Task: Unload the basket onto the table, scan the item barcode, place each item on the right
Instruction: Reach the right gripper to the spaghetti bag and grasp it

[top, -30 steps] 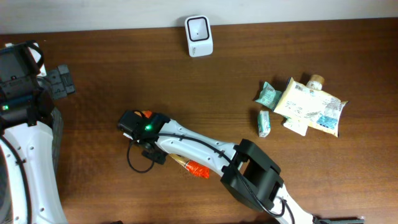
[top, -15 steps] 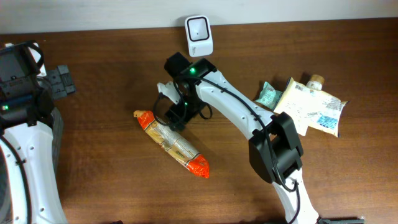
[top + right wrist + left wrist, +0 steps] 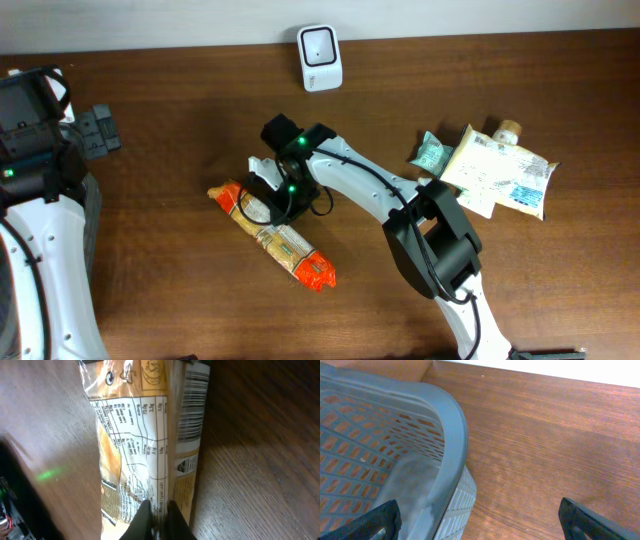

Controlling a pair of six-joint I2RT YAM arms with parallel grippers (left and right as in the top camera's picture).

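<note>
Orange-and-yellow snack packet point(image 3: 270, 235) lies on the wooden table point(image 3: 520, 290), left of centre, with its long axis running diagonally from far-left to near-right. My right gripper point(image 3: 262, 198) sits over the packet's far-left half. In the wrist view its 2 fingers point(image 3: 142, 520) are pinched together on the back seam. Barcode point(image 3: 192, 405) faces up, further along the packet from the fingertips. White scanner point(image 3: 320, 45) stands at the far edge, beyond the packet. My left gripper point(image 3: 480, 522), jaws wide apart, hangs by the grey basket point(image 3: 445, 435), well apart from the packet, so the right arm is nearer.
</note>
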